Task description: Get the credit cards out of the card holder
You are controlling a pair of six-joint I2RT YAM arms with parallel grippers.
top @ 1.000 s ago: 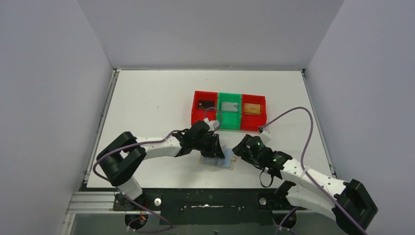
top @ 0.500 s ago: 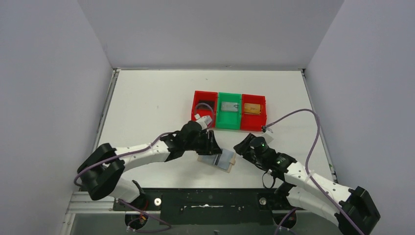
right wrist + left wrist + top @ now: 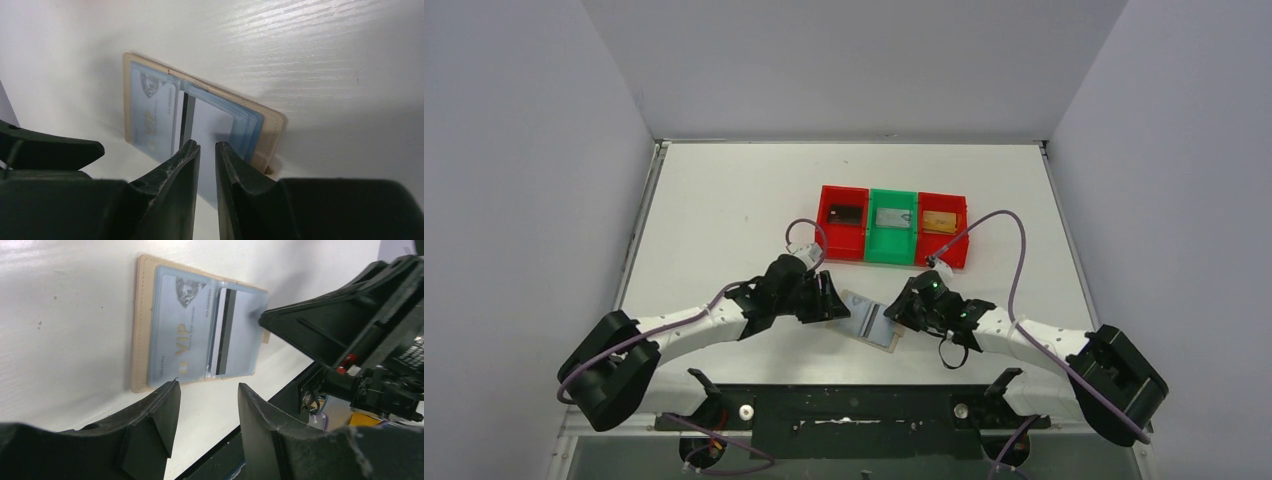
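The tan card holder (image 3: 871, 323) lies open on the table between both grippers. In the left wrist view its left panel (image 3: 182, 335) holds a pale credit card marked VIP. The right panel holds a credit card with a dark stripe (image 3: 235, 335). My left gripper (image 3: 207, 387) is open and empty, just off the holder's left edge (image 3: 829, 300). My right gripper (image 3: 206, 146) is at the right panel, jaws only a narrow gap apart over the striped card (image 3: 207, 122). One of its fingertips (image 3: 264, 317) touches that panel's edge. I see nothing pinched.
Behind the holder stand a red tray (image 3: 828, 236), a green tray (image 3: 891, 243) and another red tray (image 3: 962, 240) in a row, each with a card inside. The table's near edge and black rail (image 3: 854, 400) run close below the holder.
My left gripper drew back left off the holder and opened wider. My right gripper moved left onto the right panel and narrowed its jaws. The holder shifted slightly.
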